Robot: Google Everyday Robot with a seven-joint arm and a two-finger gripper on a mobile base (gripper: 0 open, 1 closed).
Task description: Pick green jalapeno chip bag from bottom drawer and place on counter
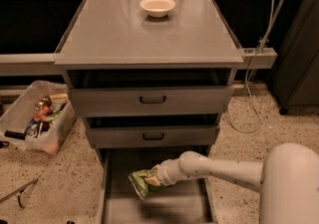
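The green jalapeno chip bag [140,182] is shiny green and crinkled. It hangs over the floor of the bottom drawer [119,168], which is pulled out below two grey drawer fronts. My gripper [151,178] reaches in from the right on a white arm and is shut on the bag's right end, holding it a little above the drawer floor; a shadow lies below it. The grey counter [119,34] spreads above the drawers.
A white bowl [157,5] sits at the back of the counter. A clear bin [20,113] of packets stands on the floor at left. A white cable [256,68] hangs at right. My white arm base [291,183] fills the lower right.
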